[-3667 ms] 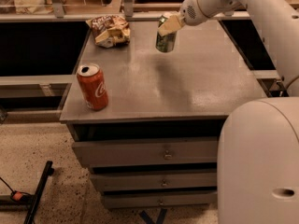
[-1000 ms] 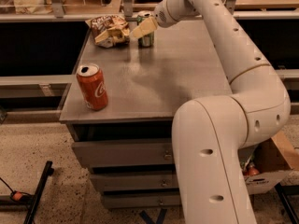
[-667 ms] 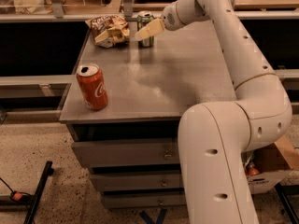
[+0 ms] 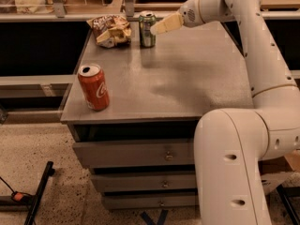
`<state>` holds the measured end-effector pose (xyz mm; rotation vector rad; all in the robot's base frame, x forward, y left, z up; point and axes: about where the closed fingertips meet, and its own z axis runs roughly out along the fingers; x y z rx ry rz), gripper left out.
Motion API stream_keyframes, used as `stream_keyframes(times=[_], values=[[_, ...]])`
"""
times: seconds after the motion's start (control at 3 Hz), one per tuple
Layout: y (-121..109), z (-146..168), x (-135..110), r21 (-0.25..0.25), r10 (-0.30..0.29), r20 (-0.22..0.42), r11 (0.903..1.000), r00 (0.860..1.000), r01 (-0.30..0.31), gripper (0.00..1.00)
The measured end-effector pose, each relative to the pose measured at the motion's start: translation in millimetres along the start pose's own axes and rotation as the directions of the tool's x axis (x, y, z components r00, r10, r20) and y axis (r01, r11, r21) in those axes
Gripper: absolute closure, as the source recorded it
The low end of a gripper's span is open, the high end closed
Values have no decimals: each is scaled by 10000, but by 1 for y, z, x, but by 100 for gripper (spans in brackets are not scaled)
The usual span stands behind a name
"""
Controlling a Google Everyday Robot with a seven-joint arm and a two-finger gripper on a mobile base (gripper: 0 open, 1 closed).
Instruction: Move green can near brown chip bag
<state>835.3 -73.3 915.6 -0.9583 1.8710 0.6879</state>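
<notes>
The green can (image 4: 146, 29) stands upright at the back of the grey table (image 4: 187, 78). It is just right of the brown chip bag (image 4: 111, 30), with a small gap between them. My gripper (image 4: 157, 29) hangs just right of the can, a little above the table. It is open and holds nothing; its tips are close to the can's right side.
A red cola can (image 4: 93, 87) stands near the table's front left corner. Drawers (image 4: 140, 153) sit under the tabletop. A railed shelf (image 4: 70, 13) runs behind the table. My white arm (image 4: 253, 55) crosses above the table's right side.
The gripper carried the green can left to the spot beside the chip bag, set it down, let go and drew back a little to the right.
</notes>
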Motion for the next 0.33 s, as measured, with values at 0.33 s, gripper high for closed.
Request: stream_keyframes(times=[0.33], values=[[0,0,0,-4,2,-2,10000,10000,-2,0]])
